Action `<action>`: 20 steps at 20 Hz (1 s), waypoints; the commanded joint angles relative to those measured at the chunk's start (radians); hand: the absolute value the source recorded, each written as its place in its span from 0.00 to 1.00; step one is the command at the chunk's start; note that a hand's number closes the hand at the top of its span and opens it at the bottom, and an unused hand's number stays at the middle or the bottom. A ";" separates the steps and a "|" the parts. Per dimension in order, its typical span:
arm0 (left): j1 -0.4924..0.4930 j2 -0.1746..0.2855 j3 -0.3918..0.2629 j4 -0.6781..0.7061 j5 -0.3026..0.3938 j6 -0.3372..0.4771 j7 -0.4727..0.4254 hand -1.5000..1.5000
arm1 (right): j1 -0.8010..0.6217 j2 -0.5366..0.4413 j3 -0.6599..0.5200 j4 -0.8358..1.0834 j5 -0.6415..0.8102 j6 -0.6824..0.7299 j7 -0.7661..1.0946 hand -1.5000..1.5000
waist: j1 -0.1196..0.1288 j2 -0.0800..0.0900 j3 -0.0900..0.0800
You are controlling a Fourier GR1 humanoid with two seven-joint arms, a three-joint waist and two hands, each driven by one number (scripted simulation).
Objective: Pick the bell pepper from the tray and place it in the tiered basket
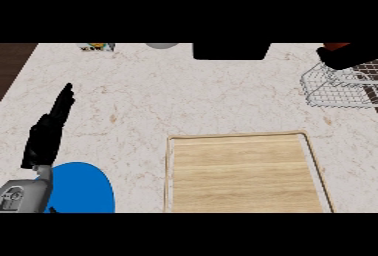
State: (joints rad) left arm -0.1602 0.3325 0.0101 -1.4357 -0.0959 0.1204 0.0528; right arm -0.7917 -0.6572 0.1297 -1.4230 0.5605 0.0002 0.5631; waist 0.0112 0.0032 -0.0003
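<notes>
My right hand (347, 56) is at the far right of the counter (184, 95), just above the far edge of the wire tiered basket (325, 95). Its fingers are curled around the bell pepper (336, 46), of which only a red sliver shows at the hand's far side. The wooden tray (244, 175) lies near me, right of centre and well apart from the basket. My left hand (46, 135) rests at the left, fingers straight and pointing away, holding nothing, with a blue plate (81, 190) just beside its wrist. A black object (230, 51) sits at the far edge.
</notes>
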 commanded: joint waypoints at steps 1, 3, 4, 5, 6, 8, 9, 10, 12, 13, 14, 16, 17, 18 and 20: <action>-0.026 -0.022 -0.006 0.016 -0.025 0.025 0.000 0.50 | 0.025 -0.022 0.043 0.146 0.151 -0.078 -0.102 1.00 | 0.005 0.005 0.000; 0.028 -0.006 0.001 -0.039 0.014 -0.023 0.003 0.50 | -0.023 -0.082 0.021 0.223 0.181 -0.043 -0.105 1.00 | 0.016 0.002 0.000; 0.025 0.002 0.003 -0.044 0.001 -0.013 0.004 0.50 | -0.055 -0.127 0.009 0.273 0.197 -0.025 -0.122 1.00 | 0.021 0.004 0.000; -0.017 -0.007 0.016 -0.014 0.002 -0.001 0.024 0.50 | -0.040 -0.106 0.024 0.290 0.226 -0.056 -0.146 1.00 | 0.009 0.004 0.000; 0.006 0.007 0.008 -0.022 -0.004 -0.023 0.004 0.50 | -0.066 -0.060 0.028 0.366 0.263 -0.110 -0.145 1.00 | 0.017 0.005 0.000; -0.004 0.010 0.015 -0.039 0.007 -0.038 0.041 0.50 | -0.104 -0.101 -0.024 0.452 0.242 -0.098 -0.236 1.00 | 0.011 0.003 0.000; 0.010 -0.031 -0.010 -0.031 -0.024 0.003 0.012 0.50 | -0.070 -0.128 -0.041 0.483 0.236 -0.127 -0.303 1.00 | 0.008 0.004 0.001; 0.021 -0.029 -0.007 -0.051 -0.025 -0.005 0.029 0.50 | -0.050 -0.136 -0.051 0.402 0.230 -0.082 -0.283 1.00 | -0.004 -0.002 0.000; -0.005 -0.048 -0.017 -0.032 -0.047 0.018 0.017 0.50 | -0.106 -0.139 -0.083 0.598 0.220 -0.127 -0.425 1.00 | 0.010 0.005 0.001; -0.028 -0.051 -0.020 0.000 -0.066 0.024 0.019 0.50 | -0.139 -0.109 -0.067 0.631 0.244 -0.119 -0.428 1.00 | 0.008 0.004 0.001; -0.052 -0.045 -0.008 0.041 -0.044 -0.003 0.016 0.50 | -0.185 -0.114 -0.069 0.674 0.245 -0.090 -0.452 1.00 | 0.010 0.006 0.000; 0.037 -0.040 0.000 -0.029 -0.031 -0.015 -0.014 0.50 | -0.157 -0.112 -0.097 0.723 0.233 -0.117 -0.521 1.00 | 0.012 0.003 0.001; -0.007 -0.015 0.003 -0.074 -0.032 -0.027 0.063 0.50 | -0.179 -0.068 -0.083 0.770 0.244 -0.135 -0.528 1.00 | 0.021 0.005 0.001; -0.004 -0.012 0.033 0.016 -0.019 -0.028 -0.017 0.50 | -0.137 -0.139 -0.137 0.791 0.186 -0.115 -0.629 1.00 | 0.011 0.007 0.001; 0.017 -0.029 0.016 -0.021 -0.027 -0.029 -0.002 0.50 | -0.190 -0.085 -0.141 0.836 0.194 -0.107 -0.622 1.00 | 0.016 0.005 0.001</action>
State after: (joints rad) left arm -0.1595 0.3081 0.0228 -1.4500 -0.1263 0.1025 0.0588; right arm -0.9434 -0.7553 0.0271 -0.7004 0.7746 -0.1100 0.0394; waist 0.0227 0.0073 0.0006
